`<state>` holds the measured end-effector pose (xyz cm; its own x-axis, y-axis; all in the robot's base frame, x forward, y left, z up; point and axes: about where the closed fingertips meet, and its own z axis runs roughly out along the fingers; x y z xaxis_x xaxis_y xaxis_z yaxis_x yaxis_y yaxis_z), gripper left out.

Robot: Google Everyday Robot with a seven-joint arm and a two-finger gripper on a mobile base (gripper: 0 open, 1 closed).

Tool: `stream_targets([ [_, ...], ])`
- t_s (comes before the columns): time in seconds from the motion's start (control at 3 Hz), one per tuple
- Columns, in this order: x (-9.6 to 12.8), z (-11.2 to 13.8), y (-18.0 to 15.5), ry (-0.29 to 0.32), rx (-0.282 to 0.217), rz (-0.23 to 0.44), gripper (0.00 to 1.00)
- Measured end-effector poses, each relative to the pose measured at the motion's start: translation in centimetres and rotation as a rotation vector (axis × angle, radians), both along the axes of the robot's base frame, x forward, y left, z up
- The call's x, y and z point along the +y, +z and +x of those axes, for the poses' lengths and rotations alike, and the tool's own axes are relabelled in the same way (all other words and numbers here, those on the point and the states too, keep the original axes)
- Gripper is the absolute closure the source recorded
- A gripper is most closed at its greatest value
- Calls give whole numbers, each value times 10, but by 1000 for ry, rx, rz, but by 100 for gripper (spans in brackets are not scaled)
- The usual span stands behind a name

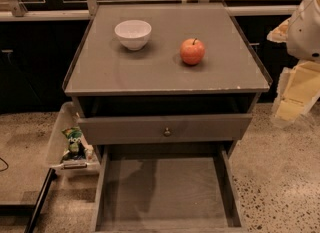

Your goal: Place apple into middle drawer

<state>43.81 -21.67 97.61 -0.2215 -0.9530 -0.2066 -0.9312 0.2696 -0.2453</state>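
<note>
The apple (192,51), red-orange with a short dark stem, sits upright on the grey cabinet top (160,72), right of centre. The middle drawer (165,192) is pulled out towards me below it, and its flat grey bottom holds nothing. My gripper (294,94) shows as pale yellowish parts at the right edge, beside the cabinet and higher than its top. The white arm housing (306,24) is above it. The gripper is well apart from the apple and holds nothing that I can see.
A white bowl (133,33) stands on the cabinet top, left of the apple. A grey drawer front with a small brass knob (167,132) sits above the open drawer. A clear bin (62,142) with a green packet (75,139) lies on the speckled floor at left.
</note>
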Motion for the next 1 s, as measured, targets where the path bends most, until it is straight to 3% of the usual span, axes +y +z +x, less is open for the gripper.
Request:
stream_targets([
  [0.67,8,8,-1,9,-25,-4,0],
  [1.0,26,42,-11,50,-74,10,0],
])
